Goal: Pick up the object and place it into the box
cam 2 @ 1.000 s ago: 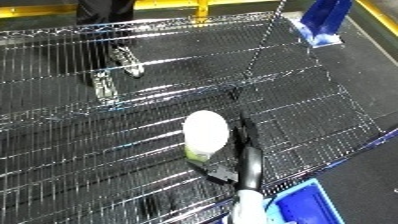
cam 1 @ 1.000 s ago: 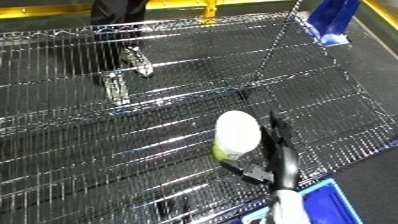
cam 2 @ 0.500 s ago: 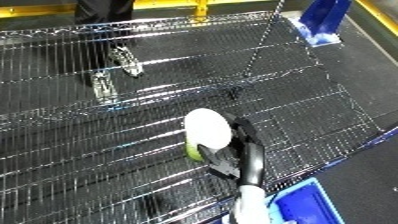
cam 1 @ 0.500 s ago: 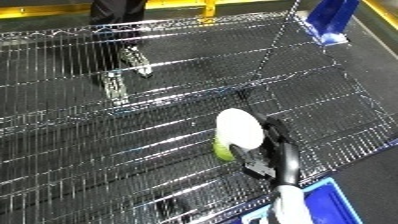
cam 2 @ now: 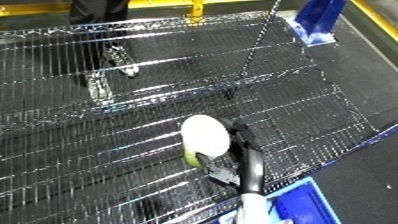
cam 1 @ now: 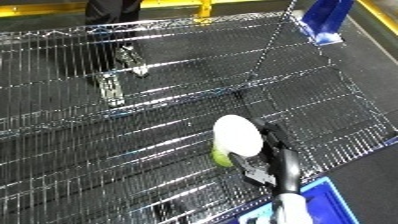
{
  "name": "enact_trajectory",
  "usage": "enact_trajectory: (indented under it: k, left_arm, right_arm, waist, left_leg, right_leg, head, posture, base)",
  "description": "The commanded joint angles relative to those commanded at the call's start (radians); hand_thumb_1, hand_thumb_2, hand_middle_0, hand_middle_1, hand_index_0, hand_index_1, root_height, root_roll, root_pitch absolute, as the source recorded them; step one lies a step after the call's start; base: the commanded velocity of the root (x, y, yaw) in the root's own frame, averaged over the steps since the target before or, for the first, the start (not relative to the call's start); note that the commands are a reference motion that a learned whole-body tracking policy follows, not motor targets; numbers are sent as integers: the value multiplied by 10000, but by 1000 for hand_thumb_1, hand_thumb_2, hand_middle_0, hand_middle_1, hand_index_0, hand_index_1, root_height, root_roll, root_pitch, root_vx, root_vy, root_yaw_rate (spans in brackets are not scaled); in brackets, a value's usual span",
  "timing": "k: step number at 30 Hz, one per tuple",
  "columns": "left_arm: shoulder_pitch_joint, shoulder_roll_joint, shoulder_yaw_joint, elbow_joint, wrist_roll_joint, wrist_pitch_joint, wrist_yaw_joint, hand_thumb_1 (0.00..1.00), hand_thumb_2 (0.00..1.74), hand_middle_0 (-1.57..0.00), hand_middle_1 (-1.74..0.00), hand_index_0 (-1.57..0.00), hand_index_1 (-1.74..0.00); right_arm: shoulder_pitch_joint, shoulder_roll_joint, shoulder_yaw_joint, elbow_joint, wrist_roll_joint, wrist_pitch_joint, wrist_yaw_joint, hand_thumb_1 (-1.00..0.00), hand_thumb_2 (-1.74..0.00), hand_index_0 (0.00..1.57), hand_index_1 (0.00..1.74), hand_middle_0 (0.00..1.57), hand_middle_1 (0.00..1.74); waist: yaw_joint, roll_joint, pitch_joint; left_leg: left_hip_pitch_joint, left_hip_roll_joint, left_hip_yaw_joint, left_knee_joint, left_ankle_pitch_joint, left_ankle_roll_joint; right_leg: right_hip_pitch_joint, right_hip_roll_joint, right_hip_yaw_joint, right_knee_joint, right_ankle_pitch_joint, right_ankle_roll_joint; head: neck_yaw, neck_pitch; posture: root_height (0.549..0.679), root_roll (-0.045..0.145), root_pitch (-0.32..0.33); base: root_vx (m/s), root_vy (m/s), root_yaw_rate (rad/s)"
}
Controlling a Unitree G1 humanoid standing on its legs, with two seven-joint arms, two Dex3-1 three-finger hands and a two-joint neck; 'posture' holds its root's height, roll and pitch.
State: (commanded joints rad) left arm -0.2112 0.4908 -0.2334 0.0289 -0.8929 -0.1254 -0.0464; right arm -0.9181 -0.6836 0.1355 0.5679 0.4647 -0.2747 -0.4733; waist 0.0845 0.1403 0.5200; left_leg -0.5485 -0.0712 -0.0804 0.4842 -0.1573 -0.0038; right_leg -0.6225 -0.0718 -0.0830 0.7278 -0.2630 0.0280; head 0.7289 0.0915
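Observation:
A round container with a white top (cam 1: 237, 138) and a yellow-green body (cam 1: 221, 158) lies on the wire mesh shelf (cam 1: 107, 150), near its front right edge. My right hand (cam 1: 272, 161) reaches up from the bottom edge, with black fingers (cam 2: 238, 140) curled along the container's right side and its thumb at the lower edge of the white top. The corner of the blue bin (cam 2: 300, 204) shows at the bottom right, just beside my forearm. No left hand appears in either view.
A blue upright post (cam 1: 324, 20) stands at the shelf's far right corner and a yellow rail (cam 1: 204, 5) runs behind it. A thin rod (cam 1: 271, 45) slants across the mesh. Dark floor lies beyond the shelf's right edge.
My right hand has closed in round the container, and its thumb has moved up from the green end to the lower edge of the white top. The container has barely shifted on the mesh.

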Motion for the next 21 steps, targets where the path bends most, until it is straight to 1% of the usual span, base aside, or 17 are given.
enact_trajectory:
  k: [5, 12, 15, 17, 18, 21]
  left_arm:
    - [28, -167, 222, 135, 174, 4, 20, 1000, 1740, -1570, -1740, -1570, -1740]
    - [46, -405, 452, 525, 340, -36, -5, 1000, 1740, -1570, -1740, -1570, -1740]
    - [62, -513, 547, 676, 394, -64, -55, 1000, 1740, -1570, -1740, -1570, -1740]
    - [84, -585, 634, 750, 433, -84, -117, 1000, 1740, -1570, -1740, -1570, -1740]
    - [89, -621, 673, 765, 453, -87, -131, 1000, 1740, -1570, -1740, -1570, -1740]
    - [93, -748, 755, 819, 535, -115, -144, 1000, 1740, -1570, -1740, -1570, -1740]
  right_arm:
    - [1043, 186, -554, -1512, -294, 35, -76, -650, -1131, 1020, 1131, 1020, 1131]
    - [2299, 580, -1198, -3135, -620, 51, -321, -650, -1131, 1020, 1131, 1020, 1131]
    - [2869, 795, -1447, -3599, -620, 5, -392, -650, -1131, 1020, 1131, 1020, 1131]
    - [3286, 966, -1600, -3916, -622, -22, -432, -650, -1131, 1020, 1131, 1020, 1131]
    - [3517, 1066, -1662, -4100, -658, -34, -487, -650, -1131, 1020, 1131, 1020, 1131]
    - [4246, 1339, -1860, -4567, -771, -136, -622, -650, -1131, 1020, 1131, 1020, 1131]
  waist:
    - [-299, -223, 0]
    - [-699, -477, 0]
    - [-875, -565, 0]
    - [-999, -617, 0]
    - [-1075, -642, 0]
    - [-1320, -706, 0]
  left_leg:
    - [549, 87, 71, -230, 2, -52]
    - [1306, 243, 174, -435, -61, -116]
    - [1631, 308, 233, -502, -107, -139]
    - [1836, 349, 287, -543, -145, -153]
    - [1953, 375, 324, -576, -162, -156]
    - [2310, 464, 427, -689, -203, -158]
  right_leg:
    - [549, 21, 44, -395, 95, 49]
    - [1287, 7, 183, -833, 222, 97]
    - [1593, -11, 254, -1006, 278, 124]
    - [1779, -16, 306, -1120, 309, 139]
    - [1880, -19, 344, -1190, 329, 145]
    - [2183, -15, 477, -1371, 382, 178]
  head:
    - [-37, -416]
    - [139, -1453]
    - [294, -1550]
    - [336, -1709]
    - [409, -2024]
    - [463, -2664]
  posture:
    - [647, 57, 174]
    - [654, 60, 136]
    - [656, 61, 119]
    - [658, 62, 110]
    - [658, 62, 105]
    - [661, 62, 89]
  base:
    - [-40, 36, -82]
    - [-34, 47, -93]
    - [-21, 50, -108]
    - [-21, 57, -128]
    - [-24, 80, -157]
    - [-12, 81, -170]
